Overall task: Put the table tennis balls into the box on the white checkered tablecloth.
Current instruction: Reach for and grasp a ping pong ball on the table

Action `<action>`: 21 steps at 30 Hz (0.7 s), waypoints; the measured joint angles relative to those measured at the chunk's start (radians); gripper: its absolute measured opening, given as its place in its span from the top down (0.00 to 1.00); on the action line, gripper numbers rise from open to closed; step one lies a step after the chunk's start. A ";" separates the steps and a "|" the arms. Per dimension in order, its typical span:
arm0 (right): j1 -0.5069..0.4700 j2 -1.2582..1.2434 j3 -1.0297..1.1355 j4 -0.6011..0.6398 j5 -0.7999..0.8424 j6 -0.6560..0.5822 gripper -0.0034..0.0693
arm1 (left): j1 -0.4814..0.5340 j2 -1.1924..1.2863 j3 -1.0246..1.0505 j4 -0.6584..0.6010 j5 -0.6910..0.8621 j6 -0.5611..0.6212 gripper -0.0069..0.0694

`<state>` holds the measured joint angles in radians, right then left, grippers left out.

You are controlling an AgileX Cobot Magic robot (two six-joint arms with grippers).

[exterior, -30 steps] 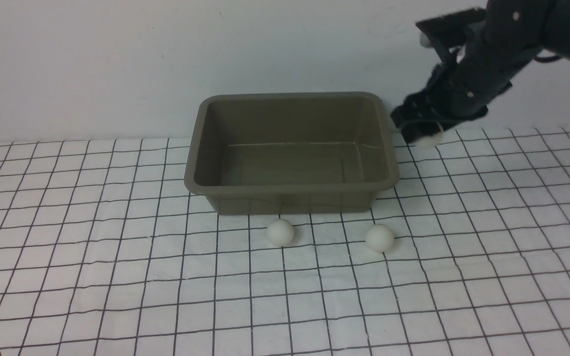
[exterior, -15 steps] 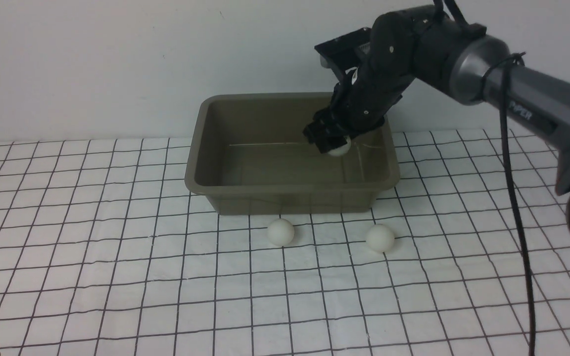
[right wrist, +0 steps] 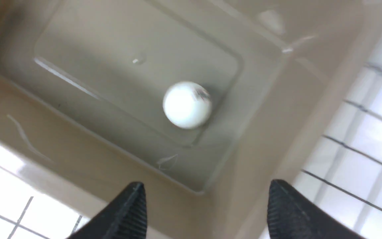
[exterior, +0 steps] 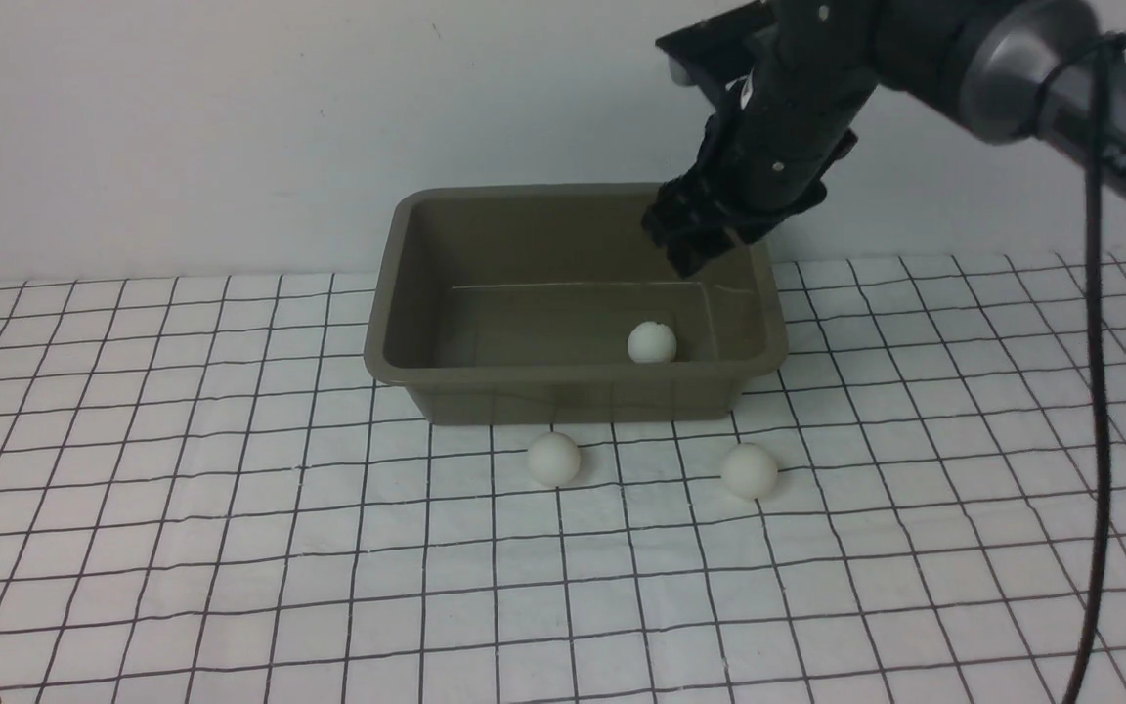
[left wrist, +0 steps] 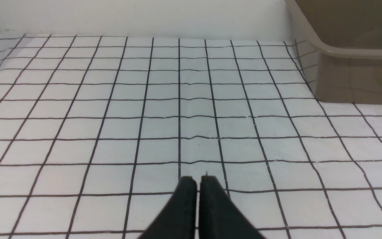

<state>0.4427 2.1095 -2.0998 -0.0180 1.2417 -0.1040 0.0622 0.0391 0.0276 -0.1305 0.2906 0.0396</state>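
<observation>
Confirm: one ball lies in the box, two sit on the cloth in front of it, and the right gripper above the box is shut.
Wrong on one point: the right gripper is open and empty, as the right wrist view shows. The rest stands: one ball lies in the box; the left ball and right ball sit on the tablecloth before it.

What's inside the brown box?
One white table tennis ball lies on the floor of the box, toward its right end. The floor that shows elsewhere is bare. In the front view, the near wall hides the strip of floor just behind it.
</observation>
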 joint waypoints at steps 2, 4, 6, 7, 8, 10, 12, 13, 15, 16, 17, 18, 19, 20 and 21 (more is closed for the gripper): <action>0.000 -0.034 0.020 -0.005 0.003 0.015 0.34 | 0.000 0.000 0.000 0.000 0.000 0.000 0.91; 0.000 -0.077 0.080 -0.005 0.003 0.027 0.36 | 0.000 0.000 0.000 0.000 0.000 0.000 0.91; 0.000 -0.116 0.175 -0.005 0.003 0.034 0.38 | 0.000 0.000 0.000 0.000 0.000 0.000 0.91; 0.000 -0.141 0.227 -0.004 0.003 0.034 0.40 | 0.000 0.000 0.000 0.000 0.000 0.000 0.91; 0.000 -0.158 0.283 -0.004 0.003 0.036 0.41 | 0.000 0.000 0.000 0.000 0.000 0.000 0.91; 0.000 -0.204 0.401 0.000 0.003 0.036 0.43 | 0.000 0.000 0.000 0.000 0.000 0.000 0.91; 0.000 -0.249 0.517 0.018 -0.010 0.036 0.44 | 0.000 0.000 0.000 0.000 0.000 0.000 0.91; 0.000 -0.279 0.592 0.031 -0.054 0.035 0.44 | 0.000 0.000 0.000 0.000 0.000 0.000 0.91; 0.000 -0.299 0.685 0.060 -0.143 0.035 0.44 | 0.000 0.000 0.000 0.000 0.000 0.000 0.91; 0.000 -0.301 0.732 0.076 -0.197 0.035 0.44 | 0.000 0.000 0.000 0.000 0.000 0.000 0.91; 0.000 -0.300 0.767 0.087 -0.248 0.033 0.44 | 0.000 0.000 0.000 0.000 0.000 0.000 0.91; 0.000 -0.296 0.798 0.092 -0.279 0.033 0.44 | 0.000 0.000 0.000 0.000 0.000 0.000 0.91; 0.000 -0.291 0.814 0.093 -0.309 0.033 0.44 | 0.000 0.000 0.000 0.000 0.000 0.000 0.91; 0.000 -0.284 0.833 0.094 -0.342 0.033 0.44 | 0.000 0.000 0.000 0.000 0.000 0.000 0.91; 0.000 -0.274 0.843 0.094 -0.367 0.033 0.44 | 0.000 0.000 0.000 0.000 0.000 0.000 0.91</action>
<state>0.4427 1.8358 -1.2564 0.0760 0.8748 -0.0706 0.0622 0.0391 0.0276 -0.1305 0.2906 0.0396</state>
